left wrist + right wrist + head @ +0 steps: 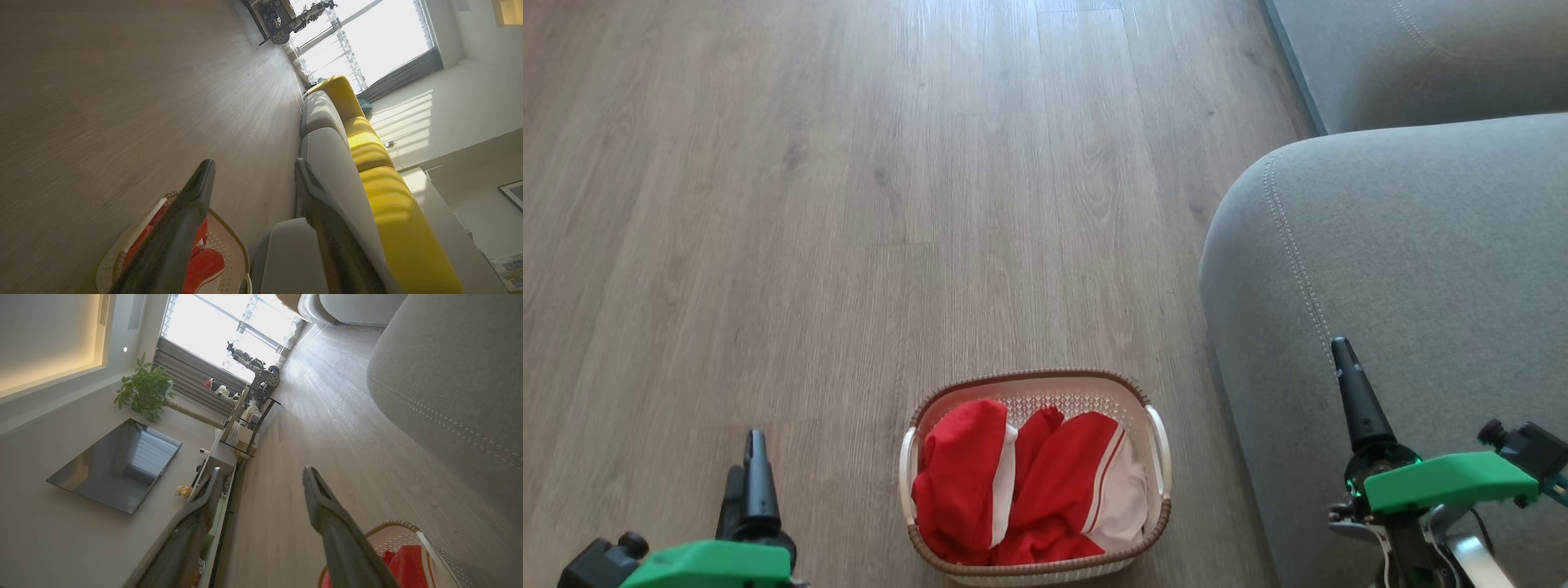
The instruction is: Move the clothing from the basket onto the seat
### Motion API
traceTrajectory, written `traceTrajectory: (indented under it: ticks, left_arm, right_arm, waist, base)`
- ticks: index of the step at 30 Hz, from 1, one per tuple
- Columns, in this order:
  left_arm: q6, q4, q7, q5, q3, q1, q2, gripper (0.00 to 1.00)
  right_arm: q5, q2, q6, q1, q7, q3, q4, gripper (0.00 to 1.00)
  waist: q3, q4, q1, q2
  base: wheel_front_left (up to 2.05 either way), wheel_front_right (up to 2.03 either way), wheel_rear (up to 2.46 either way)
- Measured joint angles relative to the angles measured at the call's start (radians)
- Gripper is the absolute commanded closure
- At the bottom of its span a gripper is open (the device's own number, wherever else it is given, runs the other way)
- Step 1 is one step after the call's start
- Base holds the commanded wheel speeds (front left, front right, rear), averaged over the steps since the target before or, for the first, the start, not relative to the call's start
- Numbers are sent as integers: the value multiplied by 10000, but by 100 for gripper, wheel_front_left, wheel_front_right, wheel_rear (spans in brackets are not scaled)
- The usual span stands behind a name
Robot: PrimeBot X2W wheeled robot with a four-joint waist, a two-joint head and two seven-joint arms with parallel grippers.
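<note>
Holding the left gripper [253, 165] spread wide and gripping nothing, hovering at the near left over the wooden floor [849, 204]. Holding the right gripper [262, 473] just as wide and just as empty, hovering at the near right, close by the seat [1421, 245]. Probably parking both to either side, leaving the middle free for a reach downward.

Finding the basket [1158, 453] between the two, resting on the floor at near centre, just left of the seat's rounded edge; likely standing there for a short carry to the right. Finding the clothing [1045, 490] bundled inside it, red with white panels, none of it lying on the seat yet.

Counting two grippers, one basket, seemingly two garments crumpled together, one seat cushion nearby, and one more grey cushion [1405, 57] farther off.
</note>
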Motion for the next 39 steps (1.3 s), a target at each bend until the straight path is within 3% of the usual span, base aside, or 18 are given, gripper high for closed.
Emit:
traceTrajectory:
  ticks: [39]
  left_arm:
    - [314,153,-1095,5333,-518,619,31,0]
  right_arm:
    - [-6013,867,0,32,-44,-706,410,0]
  waist:
    - [-103,44,0,0]
  base:
    - [0,0,0]
